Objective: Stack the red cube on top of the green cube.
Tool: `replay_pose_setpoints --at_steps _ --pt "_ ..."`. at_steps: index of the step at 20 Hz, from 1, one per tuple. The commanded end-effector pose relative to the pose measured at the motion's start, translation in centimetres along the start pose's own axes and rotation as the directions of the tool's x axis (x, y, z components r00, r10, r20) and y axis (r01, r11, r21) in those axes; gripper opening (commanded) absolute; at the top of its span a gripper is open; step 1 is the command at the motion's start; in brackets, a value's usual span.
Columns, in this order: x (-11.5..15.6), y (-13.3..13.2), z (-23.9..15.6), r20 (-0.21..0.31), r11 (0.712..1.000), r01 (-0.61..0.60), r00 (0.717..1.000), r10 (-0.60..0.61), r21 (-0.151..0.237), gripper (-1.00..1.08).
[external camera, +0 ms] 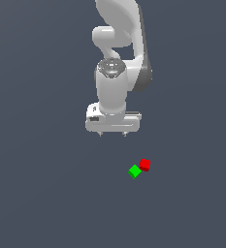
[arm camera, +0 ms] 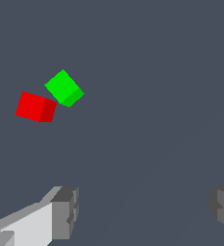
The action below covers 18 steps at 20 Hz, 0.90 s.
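Note:
The red cube [external camera: 145, 164] lies on the dark grey floor, touching or nearly touching the green cube [external camera: 135, 171] at one corner. The green cube sits just to the exterior view's left of the red one and slightly nearer the camera. My gripper [external camera: 112, 134] hangs above the floor, up and to the exterior view's left of both cubes, open and empty. In the wrist view the red cube [arm camera: 35, 106] and green cube [arm camera: 64, 88] lie side by side, well apart from my spread fingers [arm camera: 65, 211].
The white arm [external camera: 119, 53] rises behind the gripper at the top of the exterior view. The dark grey floor [external camera: 46, 193] shows nothing but the two cubes.

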<state>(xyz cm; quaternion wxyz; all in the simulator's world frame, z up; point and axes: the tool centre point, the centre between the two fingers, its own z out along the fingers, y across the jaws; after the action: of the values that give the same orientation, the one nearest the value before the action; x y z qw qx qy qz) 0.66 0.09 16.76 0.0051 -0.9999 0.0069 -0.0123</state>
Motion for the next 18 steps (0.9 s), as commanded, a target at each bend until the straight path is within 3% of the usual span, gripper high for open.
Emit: replay_pose_setpoints --at_steps 1,10,18 --pt "0.0 0.0 0.0 0.000 1.000 0.000 1.000 0.000 0.000 1.00" --pt "0.5 -1.5 1.0 0.002 1.000 -0.026 1.000 0.026 -0.001 1.00" --pt "1.9 -5.5 3.5 0.007 0.995 -0.095 0.995 0.095 -0.005 1.00"
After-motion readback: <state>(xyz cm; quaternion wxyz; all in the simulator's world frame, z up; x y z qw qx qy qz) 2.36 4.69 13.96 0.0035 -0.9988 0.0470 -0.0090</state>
